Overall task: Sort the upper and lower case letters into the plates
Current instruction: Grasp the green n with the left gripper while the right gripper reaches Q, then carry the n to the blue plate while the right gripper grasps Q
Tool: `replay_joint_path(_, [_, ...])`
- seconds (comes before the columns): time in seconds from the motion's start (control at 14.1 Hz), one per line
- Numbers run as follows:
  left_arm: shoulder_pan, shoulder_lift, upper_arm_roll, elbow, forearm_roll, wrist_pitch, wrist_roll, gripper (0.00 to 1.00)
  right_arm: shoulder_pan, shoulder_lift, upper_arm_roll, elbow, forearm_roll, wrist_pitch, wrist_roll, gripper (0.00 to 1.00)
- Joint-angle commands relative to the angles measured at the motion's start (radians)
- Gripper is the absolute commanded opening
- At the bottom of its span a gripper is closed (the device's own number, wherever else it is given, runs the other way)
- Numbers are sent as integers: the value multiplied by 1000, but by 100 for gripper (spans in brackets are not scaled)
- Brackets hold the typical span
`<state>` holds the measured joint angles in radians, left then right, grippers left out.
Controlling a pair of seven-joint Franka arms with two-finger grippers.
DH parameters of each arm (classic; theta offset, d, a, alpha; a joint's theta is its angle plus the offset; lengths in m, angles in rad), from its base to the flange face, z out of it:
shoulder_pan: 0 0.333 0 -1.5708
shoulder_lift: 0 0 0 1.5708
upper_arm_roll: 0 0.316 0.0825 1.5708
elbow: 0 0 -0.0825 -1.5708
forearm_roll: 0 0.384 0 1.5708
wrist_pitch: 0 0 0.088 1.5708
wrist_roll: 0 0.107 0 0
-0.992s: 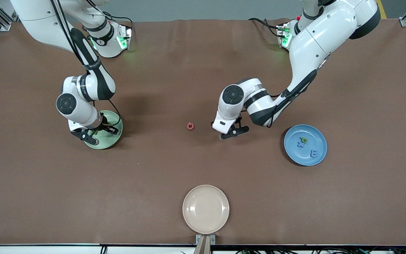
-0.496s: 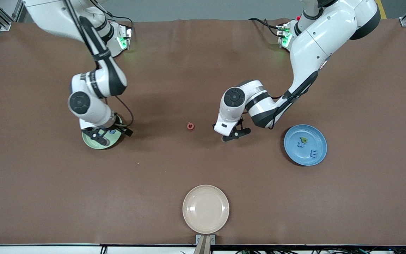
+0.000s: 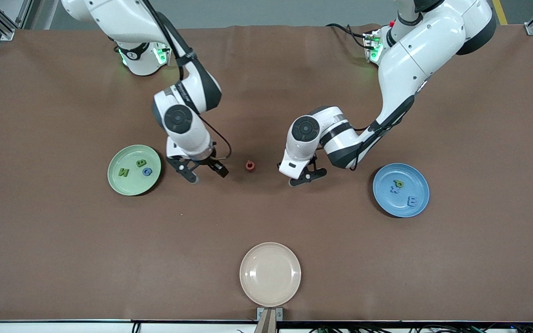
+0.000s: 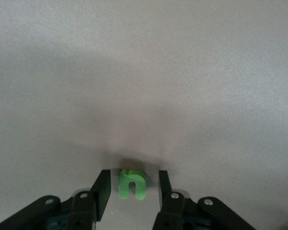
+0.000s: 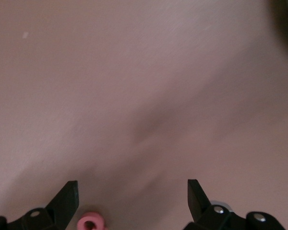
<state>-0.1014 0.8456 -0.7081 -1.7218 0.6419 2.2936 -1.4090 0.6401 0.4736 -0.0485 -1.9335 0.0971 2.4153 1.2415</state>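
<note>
Two letters are left on the table. Going left to right in the front view: the mint green plate (image 3: 134, 169) holds three letters; my right pincer (image 3: 205, 173) hangs spread and empty beside the red letter (image 3: 250, 165); my left pincer (image 3: 307, 175) straddles a green letter (image 4: 132, 184), fingers spread, not touching it; the blue plate (image 3: 401, 189) holds three. Both letters look light, stiff and tiny, likely to skid, so I would pinch across flat sides.
</note>
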Motion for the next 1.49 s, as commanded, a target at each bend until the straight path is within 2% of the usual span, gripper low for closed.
replay_joint_path(0.0, [-20, 12, 12, 28, -10, -14, -7, 45, 51, 118, -10, 122, 10, -1, 29, 100])
replay_joint_path(0.28, [-21, 13, 22, 28, -10, -14, -7, 43, 107, 180, -10, 188, 10, 4, 75, 100])
replay_joint_path(0.43, [-21, 12, 22, 28, -10, -16, -7, 37, 125, 186, -10, 196, 9, 16, 63, 100])
replay_joint_path(0.64, [-31, 17, 24, 27, -10, -17, -8, 24, 156, 192, -10, 196, 1, 41, 50, 97])
replay_joint_path(0.85, [-28, 10, 24, 28, -8, -19, -5, 1, 171, 197, -10, 194, 0, 41, 49, 90])
replay_joint_path(0.99, [-11, -11, 21, 60, -2, -96, 1, 0, 171, 207, -10, 192, -3, 41, 49, 87])
replay_joint_path(1.2, [-9, -37, 16, 178, -1, -265, 12, 0, 171, 221, -11, 192, -11, 42, 49, 79])
replay_joint_path(1.35, [6, -75, 19, 195, 5, -290, 36, 0, 171, 224, -11, 192, -11, 45, 49, 73])
replay_joint_path(1.42, [47, -94, 16, 195, 5, -290, 76, 0, 174, 224, -10, 192, -11, 47, 50, 68])
